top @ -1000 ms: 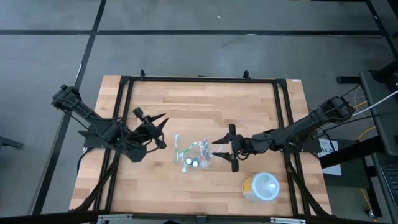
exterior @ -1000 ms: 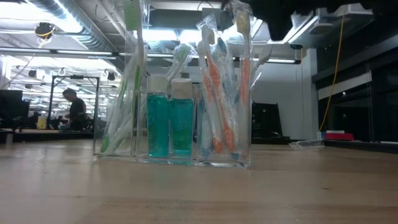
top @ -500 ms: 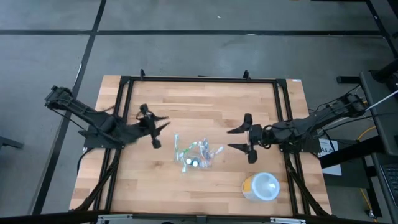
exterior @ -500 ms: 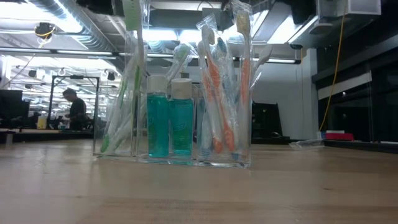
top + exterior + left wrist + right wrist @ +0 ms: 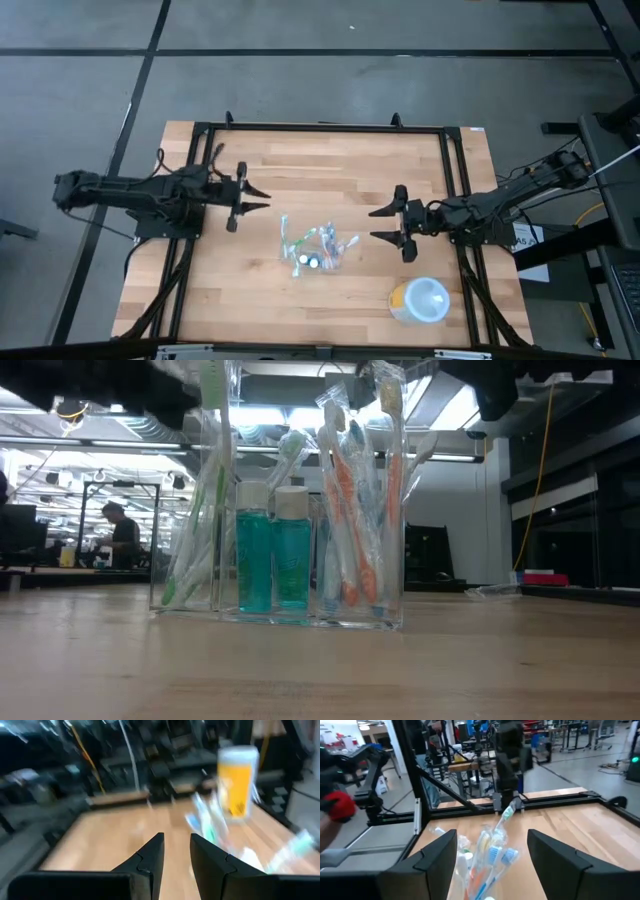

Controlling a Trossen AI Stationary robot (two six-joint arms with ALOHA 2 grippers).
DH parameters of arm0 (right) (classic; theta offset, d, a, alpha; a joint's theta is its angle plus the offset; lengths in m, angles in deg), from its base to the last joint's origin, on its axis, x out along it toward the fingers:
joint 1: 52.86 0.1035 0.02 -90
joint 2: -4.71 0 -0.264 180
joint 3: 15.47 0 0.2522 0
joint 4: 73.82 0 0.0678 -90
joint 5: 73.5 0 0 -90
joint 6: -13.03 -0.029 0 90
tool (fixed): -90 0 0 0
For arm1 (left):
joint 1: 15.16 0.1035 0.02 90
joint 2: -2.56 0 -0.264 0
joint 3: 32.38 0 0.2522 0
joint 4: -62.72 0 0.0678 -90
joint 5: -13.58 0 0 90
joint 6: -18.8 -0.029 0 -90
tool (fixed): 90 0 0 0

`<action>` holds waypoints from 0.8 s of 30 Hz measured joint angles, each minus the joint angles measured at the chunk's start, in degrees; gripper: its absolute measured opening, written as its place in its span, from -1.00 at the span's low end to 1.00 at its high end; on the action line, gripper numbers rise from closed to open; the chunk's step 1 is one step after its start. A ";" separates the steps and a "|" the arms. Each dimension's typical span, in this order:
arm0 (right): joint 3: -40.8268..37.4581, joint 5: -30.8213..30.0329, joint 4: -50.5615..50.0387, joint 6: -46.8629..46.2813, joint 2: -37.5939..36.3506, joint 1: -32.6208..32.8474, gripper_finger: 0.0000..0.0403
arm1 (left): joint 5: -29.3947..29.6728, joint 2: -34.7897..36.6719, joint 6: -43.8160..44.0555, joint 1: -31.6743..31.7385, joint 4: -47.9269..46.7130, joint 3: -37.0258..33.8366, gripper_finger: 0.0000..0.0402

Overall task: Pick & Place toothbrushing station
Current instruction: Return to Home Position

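View from above: the toothbrushing station (image 5: 312, 250) stands near the middle of my butcher-block table (image 5: 330, 160), holding toothbrushes (image 5: 345, 510) and two teal bottles (image 5: 272, 555) whose labels I cannot read. At its 10 o'clock, the left gripper (image 5: 262, 198) has its fingers narrowly apart. Toward 3 o'clock, the right gripper (image 5: 383, 224) is spread wide. A white-and-yellow container (image 5: 420, 300) sits at 4 o'clock. The grey floor (image 5: 300, 80) surrounds the table, and a lit workshop (image 5: 90, 480) lies beyond.
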 joint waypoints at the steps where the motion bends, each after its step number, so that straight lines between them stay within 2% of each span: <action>1: 0.00 0.46 0.06 -0.13 -0.17 0.00 0.20 | -2.51 0.26 0.31 1.84 -1.30 -0.44 -0.56; 5: 0.00 1.38 -0.79 -0.62 -0.31 0.78 0.20 | -4.42 3.43 3.05 7.59 -1.61 -3.10 -0.56; 10: 0.00 -0.25 -1.20 -1.34 -0.42 3.55 0.20 | -6.40 13.80 5.27 9.20 0.65 -8.17 -0.56; 17: 0.00 -9.07 -2.14 -0.17 -3.09 10.19 0.20 | -6.69 25.27 9.13 8.64 -8.45 -13.45 -0.56; 20: 0.00 -13.67 -2.29 1.43 -4.62 13.64 0.20 | -6.91 31.32 10.58 8.31 -8.53 -17.35 -0.56; 22: 0.00 -15.69 -2.16 2.44 -5.72 15.58 0.20 | -5.00 34.85 11.11 8.33 -10.21 -18.35 -0.56; 24: 0.00 -16.89 -2.20 2.87 -6.50 17.39 0.20 | -3.49 34.95 11.16 8.34 -11.50 -18.41 -0.56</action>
